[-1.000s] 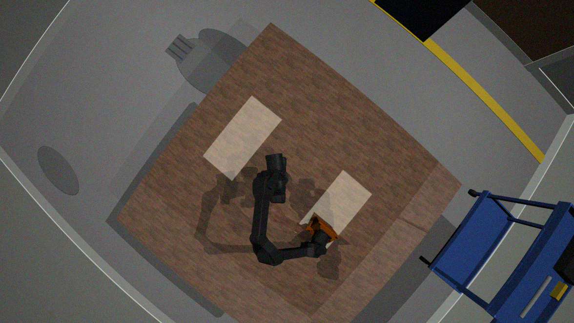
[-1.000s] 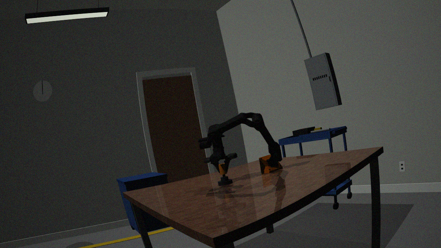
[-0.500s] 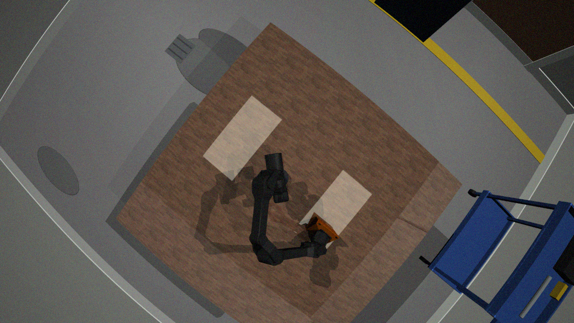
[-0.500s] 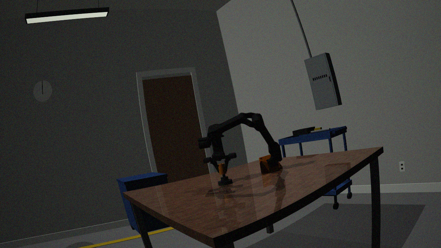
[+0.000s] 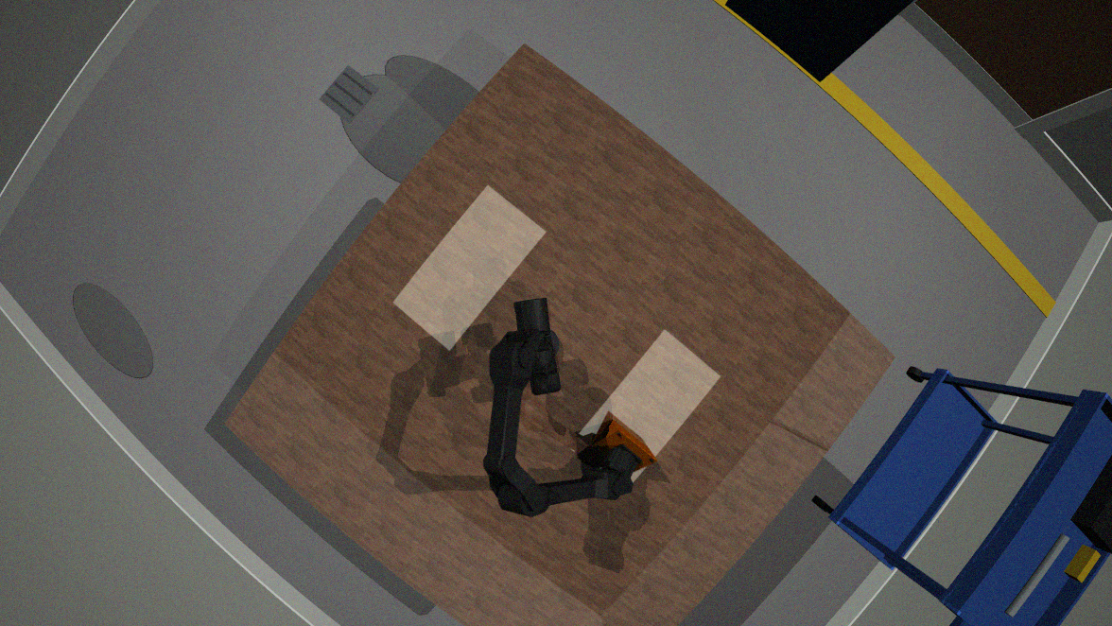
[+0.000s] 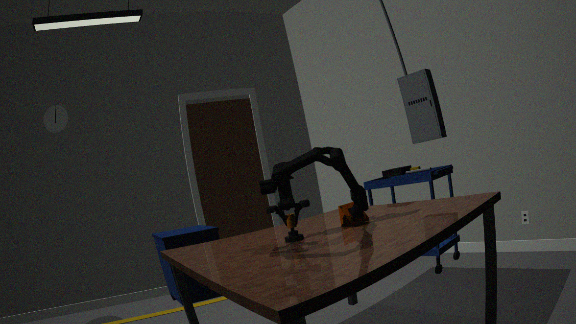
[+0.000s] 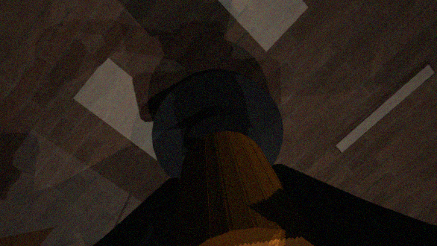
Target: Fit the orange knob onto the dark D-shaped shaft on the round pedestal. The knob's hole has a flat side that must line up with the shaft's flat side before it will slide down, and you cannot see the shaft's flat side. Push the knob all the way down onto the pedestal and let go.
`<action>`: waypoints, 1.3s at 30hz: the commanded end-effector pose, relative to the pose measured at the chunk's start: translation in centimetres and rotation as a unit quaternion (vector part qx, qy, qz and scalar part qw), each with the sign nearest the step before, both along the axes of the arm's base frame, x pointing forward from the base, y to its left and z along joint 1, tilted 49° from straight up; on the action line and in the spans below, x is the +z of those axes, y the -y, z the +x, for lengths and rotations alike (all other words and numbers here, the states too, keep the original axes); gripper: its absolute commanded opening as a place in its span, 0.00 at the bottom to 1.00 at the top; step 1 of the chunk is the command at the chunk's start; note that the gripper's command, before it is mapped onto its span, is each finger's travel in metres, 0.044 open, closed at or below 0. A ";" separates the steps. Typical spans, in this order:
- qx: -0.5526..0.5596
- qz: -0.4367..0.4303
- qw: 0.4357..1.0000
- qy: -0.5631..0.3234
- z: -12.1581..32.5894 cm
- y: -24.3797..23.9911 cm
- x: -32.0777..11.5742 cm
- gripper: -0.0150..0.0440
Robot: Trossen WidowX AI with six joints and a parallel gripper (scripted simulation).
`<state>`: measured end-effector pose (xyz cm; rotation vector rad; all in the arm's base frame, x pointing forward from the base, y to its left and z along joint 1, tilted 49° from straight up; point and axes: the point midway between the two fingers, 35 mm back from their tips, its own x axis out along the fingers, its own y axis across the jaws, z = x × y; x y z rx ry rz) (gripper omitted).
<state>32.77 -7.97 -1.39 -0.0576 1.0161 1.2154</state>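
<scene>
The orange knob [image 6: 291,220] [image 7: 242,164] is held upright between the fingers of my gripper [image 6: 291,223] [image 7: 226,180], which is shut on it. The round pedestal [image 6: 294,238] [image 7: 266,112] stands on the table below the knob. It looks dark in the exterior view and dark blue in the wrist view. A short dark stretch of the shaft shows between the knob's underside and the pedestal in the exterior view, so the knob is not down on the pedestal. The knob's hole and the shaft's top are hidden, and I cannot tell whether the tip is inside. In the top view the arm hides knob and pedestal.
The wooden table [image 5: 622,233] [image 6: 257,277] carries the arm's orange base [image 5: 630,443] [image 6: 346,215], to one side of the pedestal. Pale light patches and arm shadows cross the table top. A blue cart [image 5: 902,459] [image 6: 407,181] stands beyond the table.
</scene>
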 end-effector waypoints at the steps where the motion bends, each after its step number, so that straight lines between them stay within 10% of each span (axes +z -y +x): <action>1: 0.001 0.000 1.000 0.002 -0.1 -0.1 0.0 0.25; 39: 0.071 0.001 0.994 0.079 0.4 0.1 0.0 0.25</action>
